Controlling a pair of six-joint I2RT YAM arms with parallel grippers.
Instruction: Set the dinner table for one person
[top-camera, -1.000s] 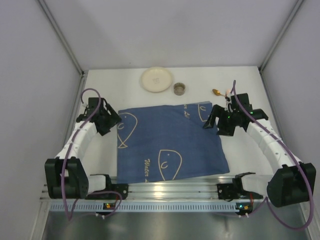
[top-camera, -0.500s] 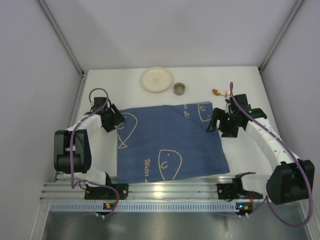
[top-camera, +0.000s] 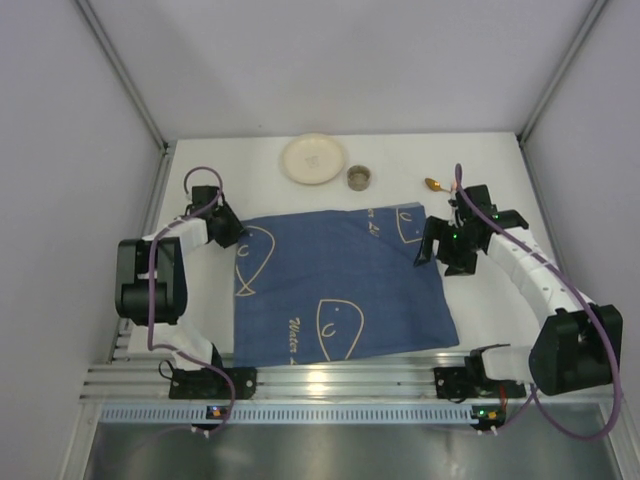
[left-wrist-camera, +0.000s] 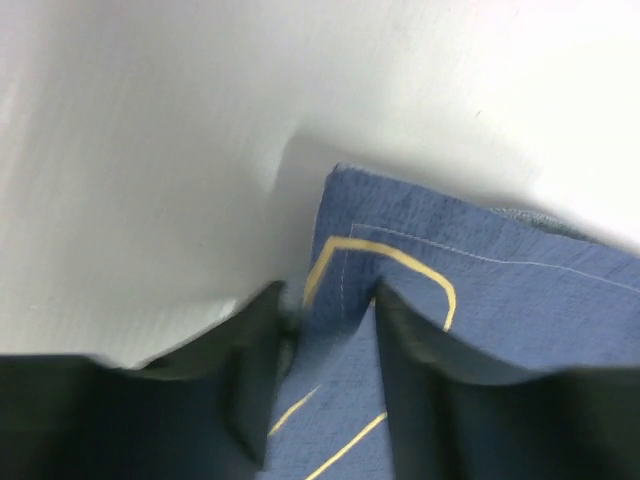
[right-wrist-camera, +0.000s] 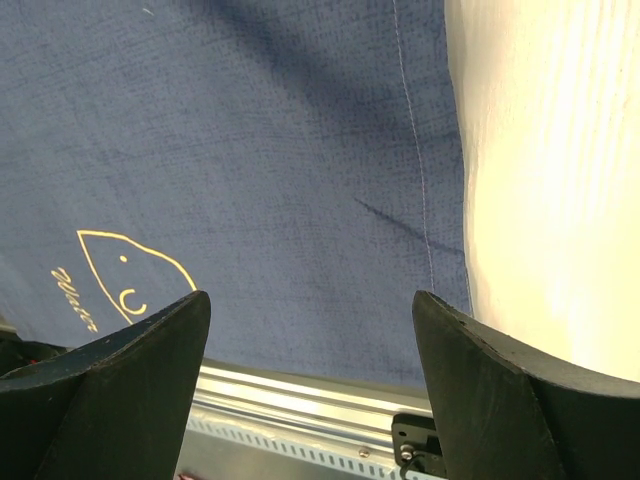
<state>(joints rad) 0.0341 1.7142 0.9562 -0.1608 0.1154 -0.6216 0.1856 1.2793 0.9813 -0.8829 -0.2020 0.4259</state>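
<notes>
A blue cloth (top-camera: 340, 285) with cream fish outlines lies spread on the white dinner table (top-camera: 250, 195). My left gripper (top-camera: 228, 232) is at the cloth's far left corner. In the left wrist view the left gripper (left-wrist-camera: 328, 300) is closed narrowly on a creased fold of that corner (left-wrist-camera: 350, 260). My right gripper (top-camera: 440, 255) is open and empty, hovering over the cloth's right edge. In the right wrist view the right gripper (right-wrist-camera: 310, 300) has its jaws wide apart above the cloth (right-wrist-camera: 250, 150).
A cream plate (top-camera: 313, 158), a small round cup (top-camera: 359, 178) and a gold spoon (top-camera: 436, 184) lie at the back of the table. The ribbed aluminium rail (top-camera: 340, 385) runs along the near edge and also shows in the right wrist view (right-wrist-camera: 300, 400). Grey walls enclose the sides.
My left gripper has swung back and in to the cloth's far left corner, its arm folding up. My right gripper has shifted slightly and stays open.
</notes>
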